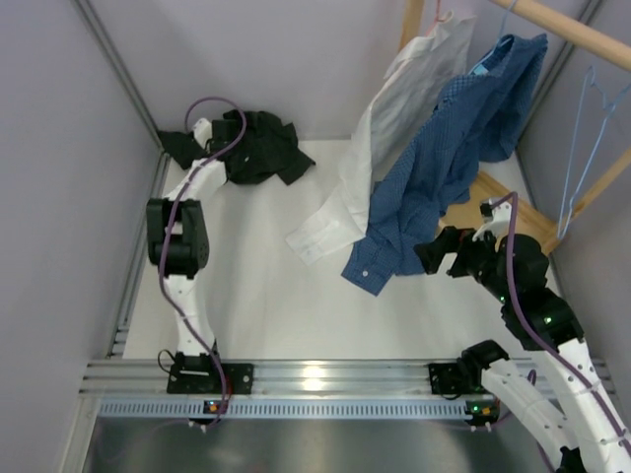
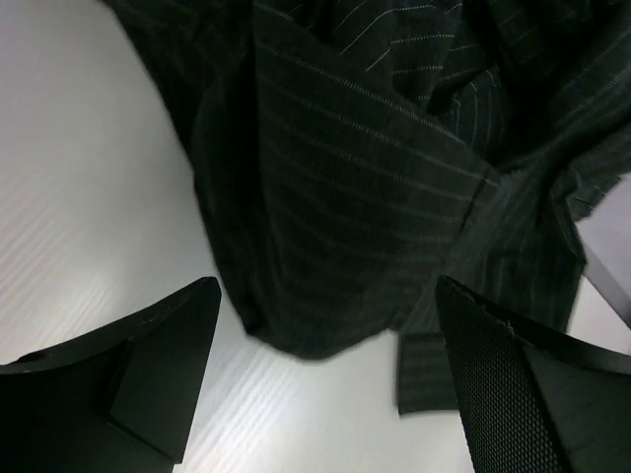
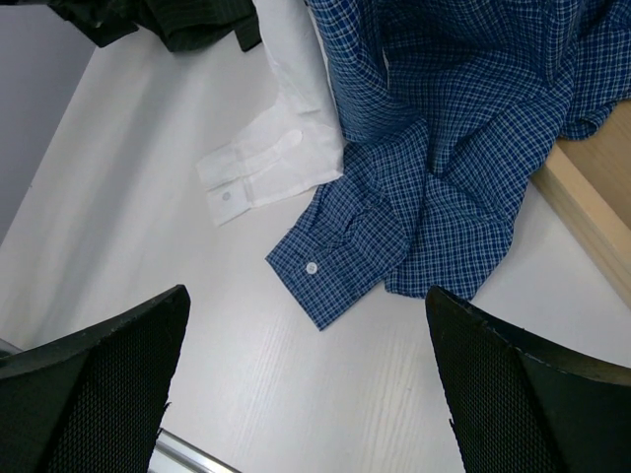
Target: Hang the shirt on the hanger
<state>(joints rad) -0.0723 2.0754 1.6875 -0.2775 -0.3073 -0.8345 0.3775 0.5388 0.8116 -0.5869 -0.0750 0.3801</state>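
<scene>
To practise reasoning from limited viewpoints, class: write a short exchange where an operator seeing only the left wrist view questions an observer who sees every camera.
Operator: Where on the table is this shirt?
Observer: Bunched in the far left corner.
Operator: What will it hang on?
Observer: The hanger hangs at the far right, beside a wooden rack.
Operator: And the other arm?
Observer: The right gripper is open, empty, near a blue shirt's cuff.

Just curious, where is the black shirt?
The black shirt lies crumpled at the far left of the table in the top view, beneath the left fingers.
</scene>
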